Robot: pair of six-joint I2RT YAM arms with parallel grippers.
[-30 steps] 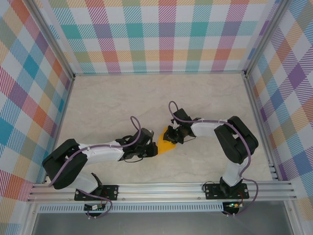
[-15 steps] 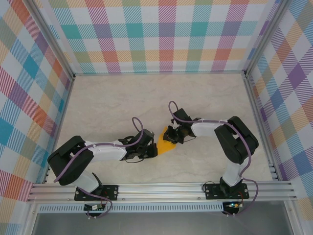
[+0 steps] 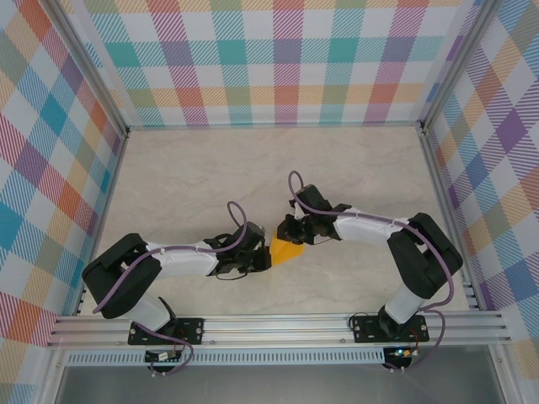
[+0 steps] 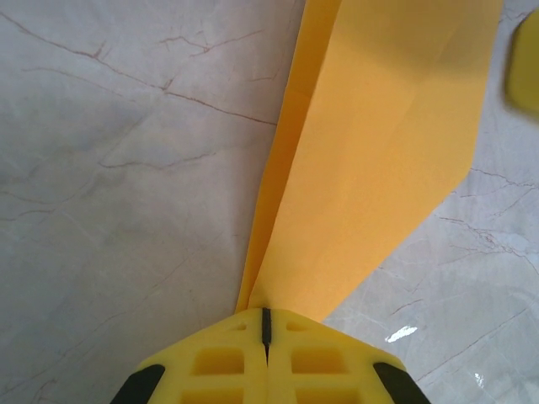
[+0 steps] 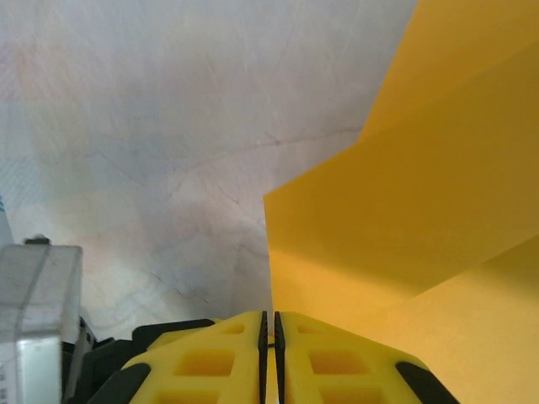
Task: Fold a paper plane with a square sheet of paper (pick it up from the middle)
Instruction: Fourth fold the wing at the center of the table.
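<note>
1. Location. The thin matte orange paper sheet (image 3: 288, 250), already folded into a creased wedge, sits low over the pale marble-patterned table (image 3: 194, 177), near the front centre and between the 2 arms. From the top view you cannot tell whether its underside touches the table.

2. Tool state. The left gripper (image 3: 263, 256) is clamped on the narrow end of the sheet. In the left wrist view the paper (image 4: 370, 168) fans out from the seam between the closed yellow fingertips (image 4: 219, 364). The right gripper (image 3: 291, 236) has its fingertips (image 5: 337, 362) drawn together to a hairline slit. In the right wrist view 1 edge of the sheet (image 5: 404, 219) runs into that slit, but treat this gripper as still closing, not yet pinching the paper.

3. Handling. Expect the sheet to be very light, limp across its open panels and stiff only along its creases. It will likely tear or crumple if the 2 grippers pull apart. It may also slip from the pads under a sideways tug.

4. Where to hold. Take each grip on a crease or a doubled layer, not on a single free corner. Move both arms together, allow slack in the span between them, and press folds against the table rather than in the air.
</note>
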